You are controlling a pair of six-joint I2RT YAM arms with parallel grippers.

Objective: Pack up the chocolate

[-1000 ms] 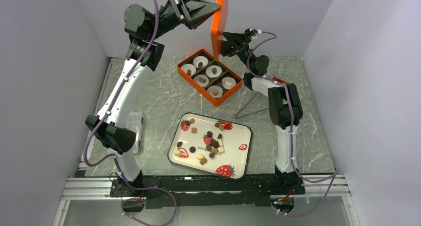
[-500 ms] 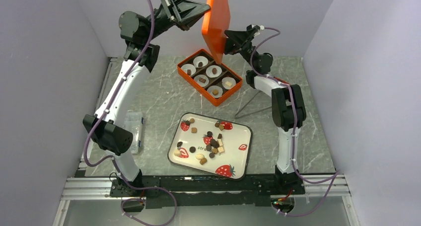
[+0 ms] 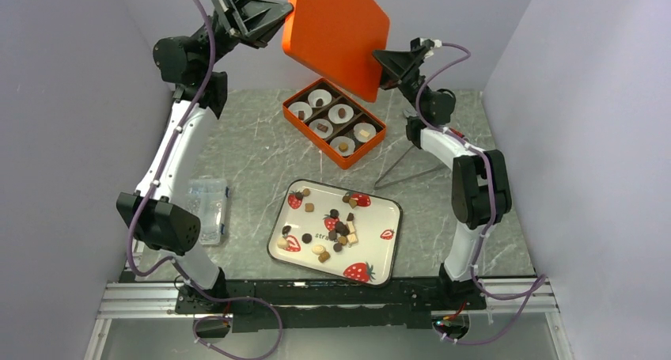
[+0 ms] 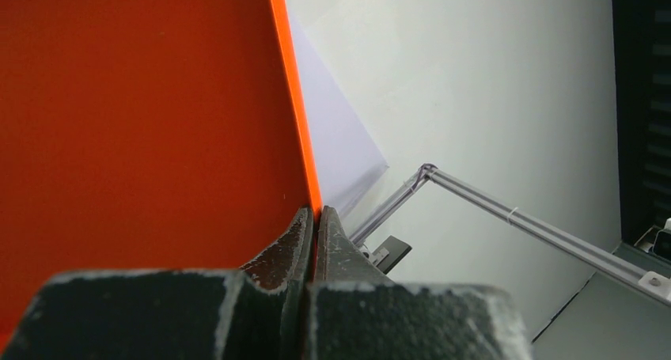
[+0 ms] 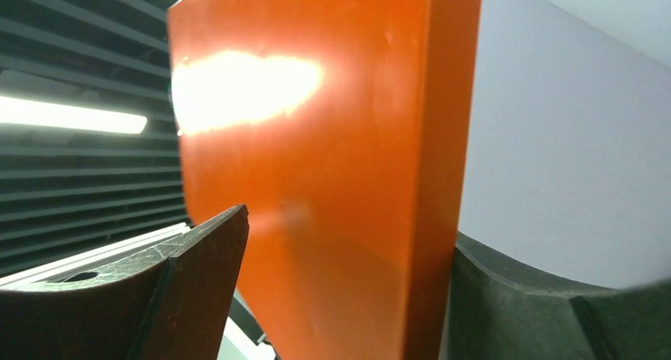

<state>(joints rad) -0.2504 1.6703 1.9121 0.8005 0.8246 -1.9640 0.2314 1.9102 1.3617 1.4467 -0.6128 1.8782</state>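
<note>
- High above the box (image 3: 294, 123), the left jaws are pressing together on one edge of the orange lid (image 3: 336, 36), which is hanging tilted.
- The right jaws are straddling the opposite edge; I cannot tell whether they are gripping it.
- Most chocolate (image 3: 339, 229) is lying on the tray (image 3: 380, 253), on the table (image 3: 253, 162) near the arms' bases; a few pieces are sitting in the box's cups (image 3: 342, 113).
- Risk, as I am judging it: such a thin edge hold may be letting the lid slip, so it could fall on the box and scatter the cups.
- Writing: a small word on the tray is beginning with "stra"; the rest is unreadable.
</note>
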